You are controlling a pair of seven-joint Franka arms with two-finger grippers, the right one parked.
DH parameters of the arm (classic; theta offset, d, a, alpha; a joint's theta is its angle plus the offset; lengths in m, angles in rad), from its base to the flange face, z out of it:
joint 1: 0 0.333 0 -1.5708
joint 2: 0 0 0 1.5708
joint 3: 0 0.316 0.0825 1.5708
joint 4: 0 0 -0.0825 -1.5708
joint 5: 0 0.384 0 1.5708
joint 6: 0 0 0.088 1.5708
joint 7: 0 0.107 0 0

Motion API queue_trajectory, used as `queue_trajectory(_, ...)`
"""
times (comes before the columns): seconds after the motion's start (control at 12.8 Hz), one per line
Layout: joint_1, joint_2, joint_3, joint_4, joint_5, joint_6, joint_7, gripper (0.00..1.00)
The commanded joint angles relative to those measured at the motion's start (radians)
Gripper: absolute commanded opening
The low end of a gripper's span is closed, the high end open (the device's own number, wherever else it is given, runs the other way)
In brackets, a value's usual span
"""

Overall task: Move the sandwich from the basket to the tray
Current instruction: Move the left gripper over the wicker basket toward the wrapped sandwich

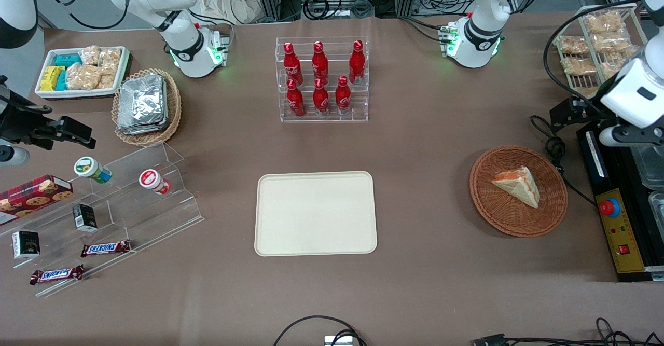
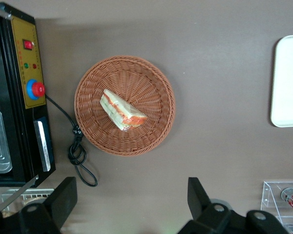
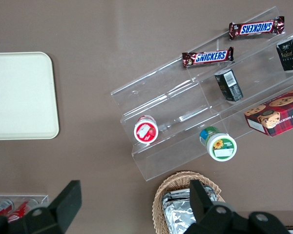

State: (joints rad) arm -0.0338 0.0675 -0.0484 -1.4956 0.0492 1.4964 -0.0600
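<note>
Front view shows a brown table with the sandwich (image 1: 519,185) lying inside the round brown basket (image 1: 498,216), toward the working arm's end of the table. The sandwich is a triangular wedge on its side, with its orange-red layer visible, and it rests a little off the middle of the basket. The cream tray (image 1: 315,213) is in the middle of the table, well apart from the basket, and nothing lies on it. Farther from the front camera than the tray stands a clear rack with red bottles (image 1: 321,79). Beside the basket, at the table's edge, there is a black and yellow control box (image 1: 617,232) with a red button, and a black cable (image 1: 557,154) runs close to the basket's rim.

In the left wrist view the gripper (image 2: 132,204) hangs high above the table, apart from the basket and not touching anything. Its two fingers (image 2: 63,195) stand wide from each other, with only bare table between them, so it holds nothing. The same view shows the sandwich (image 2: 122,111) in the basket (image 2: 156,126) and one end of the tray (image 2: 288,83).
</note>
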Motion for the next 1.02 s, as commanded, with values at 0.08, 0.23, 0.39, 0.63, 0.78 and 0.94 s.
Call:
queue_trajectory(0.08,0.011,-0.015,-0.004,-0.127,0.014,0.093,-0.131,1.0)
queue_trajectory(0.23,0.029,-0.021,-0.004,-0.191,0.014,0.139,-0.232,1.0)
queue_trajectory(0.39,0.051,-0.026,-0.004,-0.263,0.012,0.207,-0.312,1.0)
queue_trajectory(0.63,0.074,-0.057,-0.004,-0.408,0.012,0.353,-0.406,1.0)
queue_trajectory(0.78,0.093,-0.06,-0.004,-0.497,0.012,0.47,-0.457,1.0)
queue_trajectory(0.94,0.127,-0.064,-0.004,-0.569,0.011,0.568,-0.488,1.0)
